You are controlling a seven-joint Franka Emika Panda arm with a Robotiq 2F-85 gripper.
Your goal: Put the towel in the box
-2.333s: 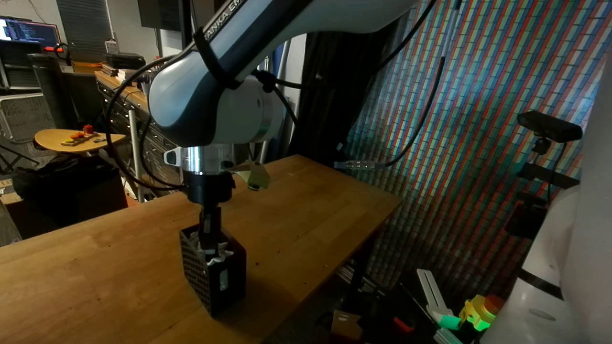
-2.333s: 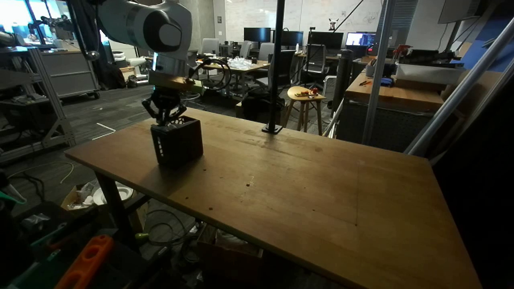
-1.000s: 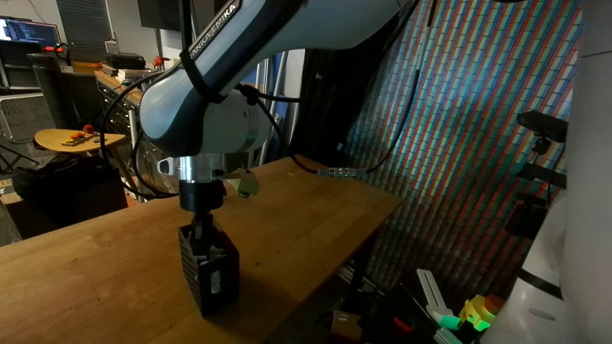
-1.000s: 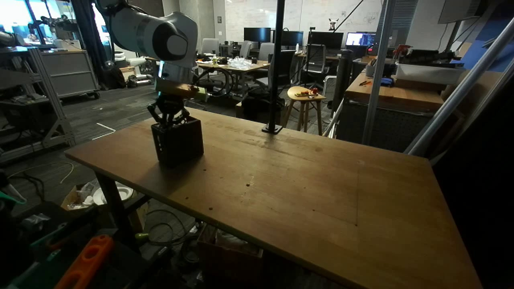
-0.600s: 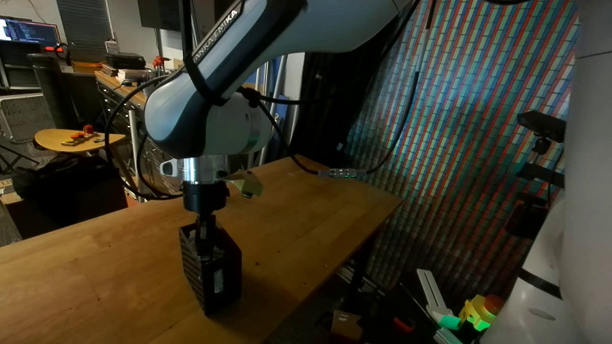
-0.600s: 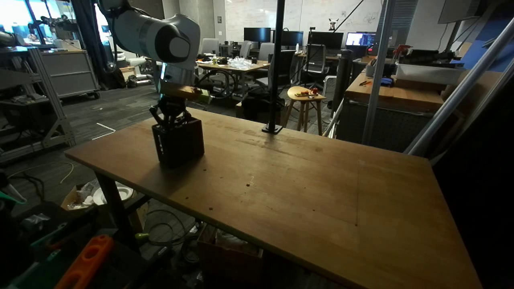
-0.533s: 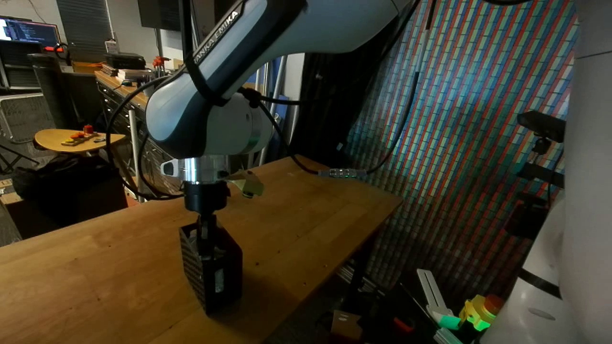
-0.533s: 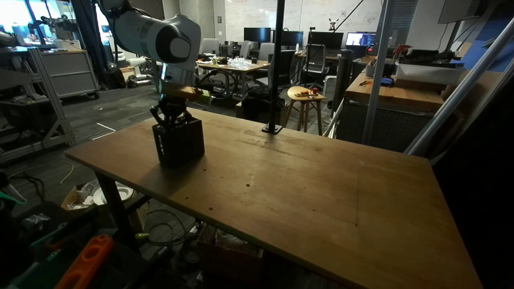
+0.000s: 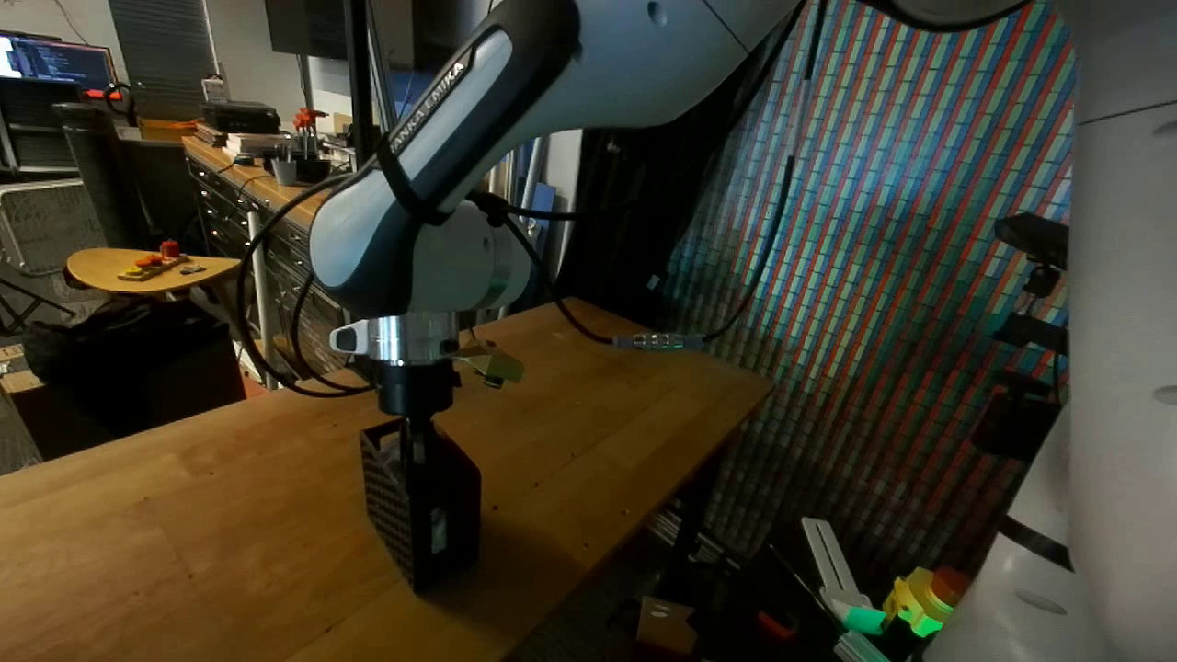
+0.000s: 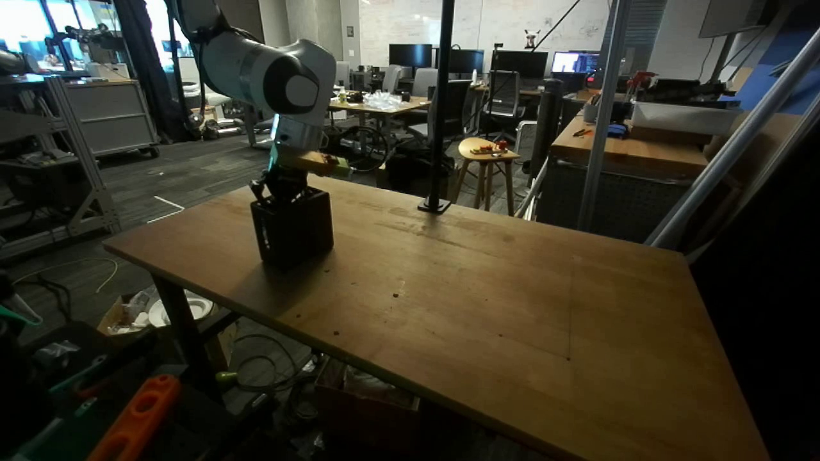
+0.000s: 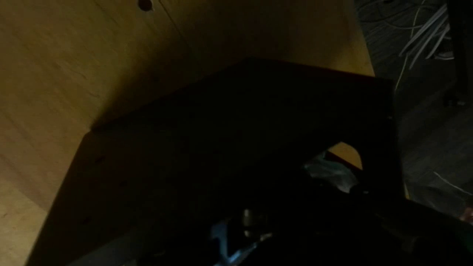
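On the wooden table stands the black box point(image 9: 386, 519), upright, and it shows in both exterior views. My gripper point(image 9: 418, 450) points down at a slant into its top opening, with the fingers sunk inside. The box walls hide the fingertips; the gripper is shut, and whether cloth is caught in it does not show. A pale patch of the towel point(image 11: 330, 171) appears through a hole in the box wall in the wrist view. Another bit of towel point(image 9: 439, 530) shows through the side slot in an exterior view. Most of the towel is hidden in the box.
A black pole point(image 10: 441, 141) rises from the table's far edge. The table point(image 10: 487, 301) stretches away to one side of the box, and its near edge runs close by. A cable with a connector point(image 9: 662, 341) hangs from the arm over the table.
My gripper has sunk deeper into the box, and cloth that stuck out at the top is no longer visible there. Box and gripper have shifted a little to the right in both exterior views.
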